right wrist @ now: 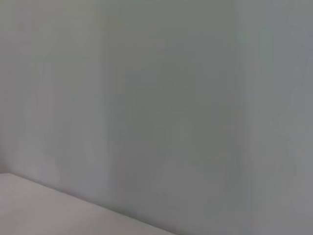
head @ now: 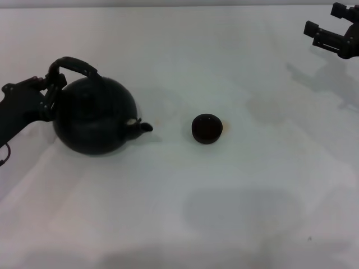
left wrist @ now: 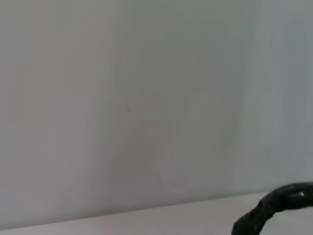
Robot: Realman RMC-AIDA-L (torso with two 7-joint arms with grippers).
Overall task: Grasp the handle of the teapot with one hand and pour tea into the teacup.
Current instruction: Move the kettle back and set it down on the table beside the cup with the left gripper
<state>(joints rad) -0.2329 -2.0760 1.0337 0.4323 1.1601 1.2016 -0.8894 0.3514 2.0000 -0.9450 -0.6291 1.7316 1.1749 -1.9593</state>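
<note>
Teapot (head: 95, 117) sits closest to the head camera, black, round-bellied, on the white table (head: 235, 213). Using it as the landmark. Its body is tipped a little, with the short spout (head: 141, 126) pointing toward the teacup (head: 207, 128). The spout tip stops short of the cup, with a clear gap of bare table between them.

Handle (head: 73, 67) arches over the pot's top on the side away from the spout. Left gripper (head: 49, 89) is on that same side, pressed up against the pot's body at the foot of the handle. Its fingers look wrapped round the handle's lower end, but black on black, so I cannot tell if the jaws are clamped on it or only beside it. Left wrist view shows one dark curved piece of the handle (left wrist: 274, 208) at the frame edge, against a plain wall (left wrist: 122, 98).

Teacup is upright, small and dark, standing alone just past the spout, level with it.

Right gripper (head: 331, 31) is well apart from the pot, far beyond the cup at the back corner of the table, raised off the surface. Jaws stand apart, holding nothing. Right wrist view shows only wall and a strip of table.
</note>
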